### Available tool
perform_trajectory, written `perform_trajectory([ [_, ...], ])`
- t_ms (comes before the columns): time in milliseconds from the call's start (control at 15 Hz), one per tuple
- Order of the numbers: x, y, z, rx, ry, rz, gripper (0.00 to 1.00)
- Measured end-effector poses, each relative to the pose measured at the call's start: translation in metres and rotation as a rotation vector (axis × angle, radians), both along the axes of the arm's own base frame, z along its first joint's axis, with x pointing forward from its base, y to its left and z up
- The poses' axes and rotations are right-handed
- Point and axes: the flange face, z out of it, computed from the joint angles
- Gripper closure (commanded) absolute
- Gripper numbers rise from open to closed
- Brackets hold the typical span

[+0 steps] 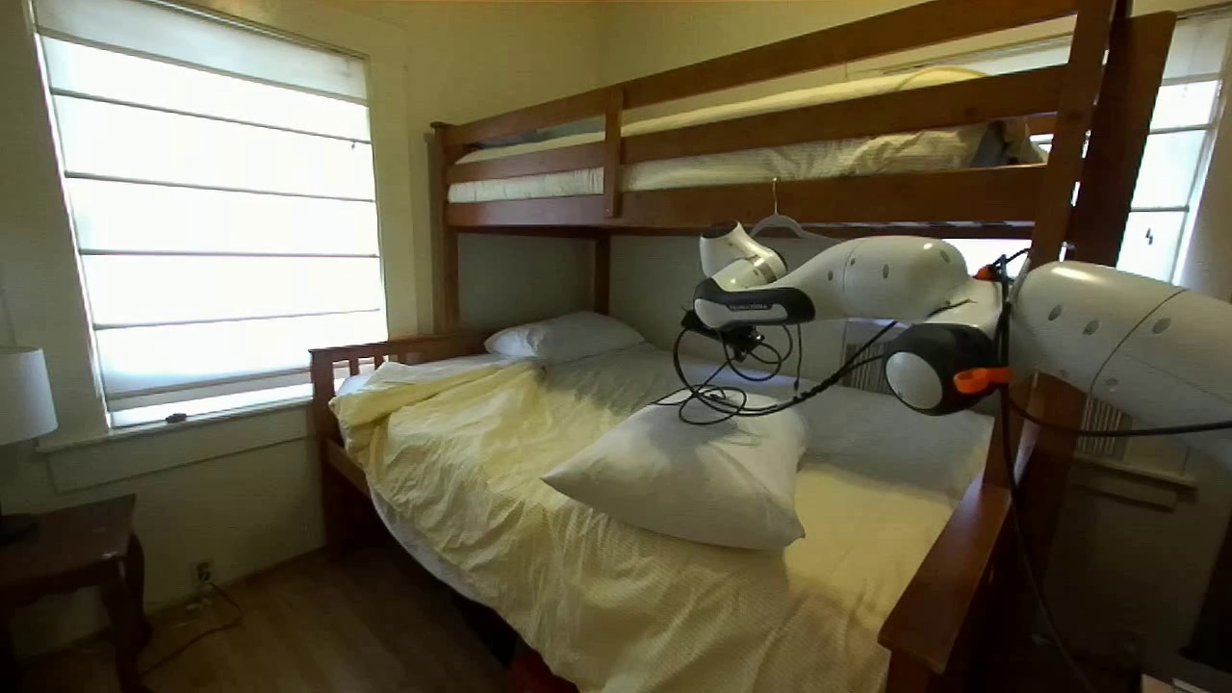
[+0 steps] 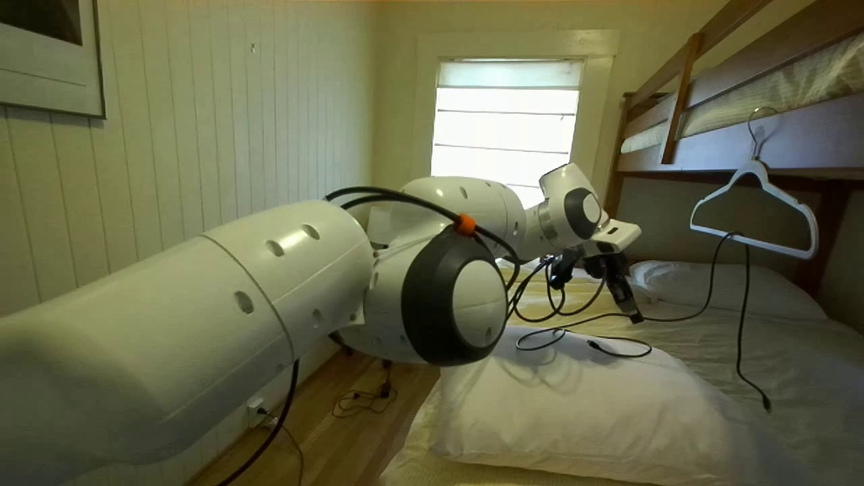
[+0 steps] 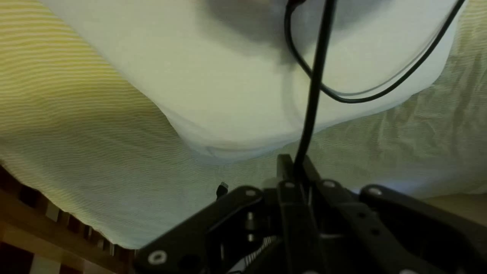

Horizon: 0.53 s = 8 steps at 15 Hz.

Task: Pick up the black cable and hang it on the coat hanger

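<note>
"Where was the one black cable?"

"Part hung over the bottom bar of one white coat hanger, one end dangling."

"And the hand?"

"Its two fingers pinched the cable. Two white pillows sat on the bottom bunk."

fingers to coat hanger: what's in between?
A slack run of the black cable, visible in an exterior view: it extends from the fingers, then up and over the bottom bar of the coat hanger.
</note>
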Motion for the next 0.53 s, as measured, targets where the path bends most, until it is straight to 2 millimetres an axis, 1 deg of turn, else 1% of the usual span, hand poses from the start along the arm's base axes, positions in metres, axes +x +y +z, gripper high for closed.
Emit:
perform_trajectory([
  [133,0.000,0.002,0.011,0.001,-0.016,0.003,0.99],
  [267,-0.001,0.004,0.037,-0.011,-0.054,0.014,0.99],
  [333,-0.001,0.006,0.054,-0.021,-0.082,0.023,0.99],
  [533,-0.007,0.010,0.115,-0.071,-0.181,0.048,0.99],
])
